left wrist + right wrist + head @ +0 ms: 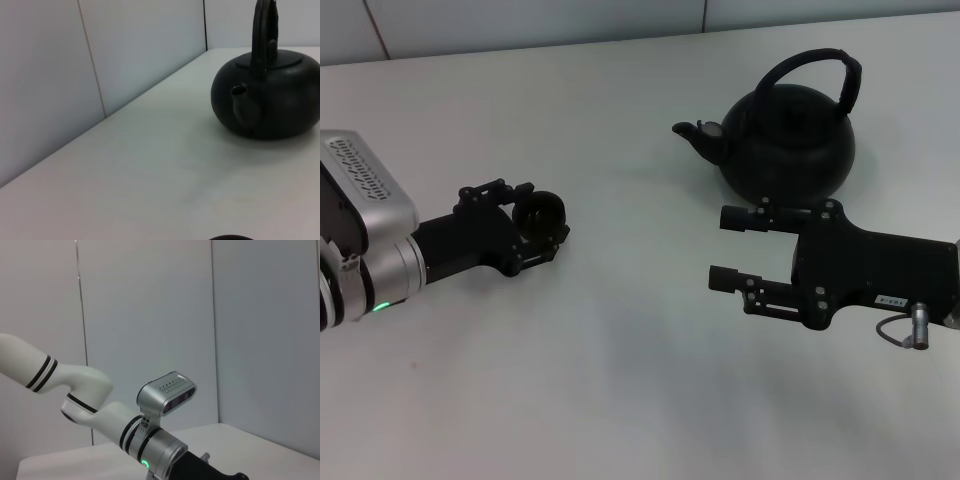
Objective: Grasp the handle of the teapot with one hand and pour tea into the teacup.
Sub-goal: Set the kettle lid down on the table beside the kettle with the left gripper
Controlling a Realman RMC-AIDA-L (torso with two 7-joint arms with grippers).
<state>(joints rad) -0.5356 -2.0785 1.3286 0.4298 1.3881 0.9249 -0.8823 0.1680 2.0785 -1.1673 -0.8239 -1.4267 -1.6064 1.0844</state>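
While open beside teapot (790, 145), right pincer (718, 247); left pincer (548, 222) at teacup (538, 210).

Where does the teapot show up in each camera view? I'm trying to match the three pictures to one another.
Head view: the teapot stands upper right on the table, spout pointing toward the robot's left, just beyond the open right gripper.
Left wrist view: teapot at the right edge, spout facing the camera, handle cut off at the top.
Right wrist view: not in it; only the left arm and wall.
Shared landmark: the white table.
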